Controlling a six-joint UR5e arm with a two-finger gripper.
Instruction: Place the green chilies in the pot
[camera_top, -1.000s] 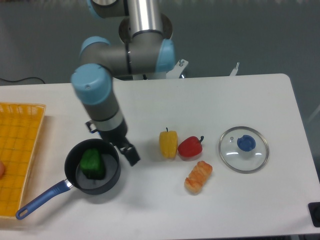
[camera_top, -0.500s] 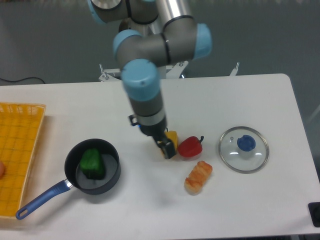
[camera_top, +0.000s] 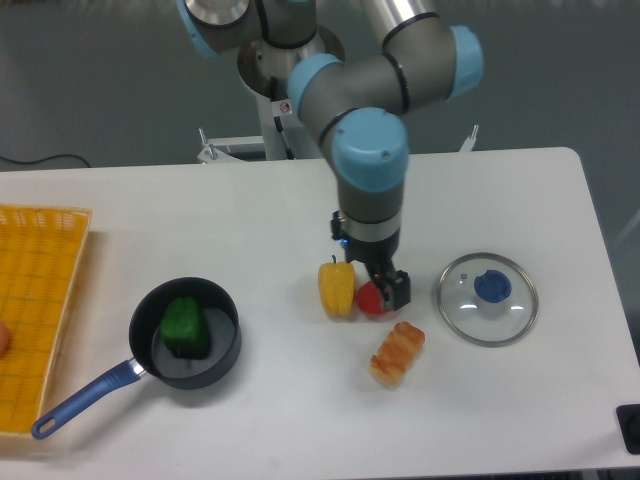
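Observation:
The green chili (camera_top: 184, 326), a small glossy green pepper toy, lies inside the black pot (camera_top: 222, 354) with the long blue handle (camera_top: 85, 398) at the table's front left. My gripper (camera_top: 388, 289) hangs far to the right of the pot, right over the red pepper (camera_top: 370, 299), which it partly hides. Its fingers are open. Nothing green is in the gripper.
A yellow pepper (camera_top: 336, 287) stands just left of the red one. A piece of bread (camera_top: 397, 353) lies in front of them. A glass lid with a blue knob (camera_top: 488, 297) lies at the right. A yellow basket (camera_top: 35, 300) sits at the left edge.
My arm has swung to the right, from beside the pot past the yellow pepper to over the red pepper. The green chili has stayed in the pot.

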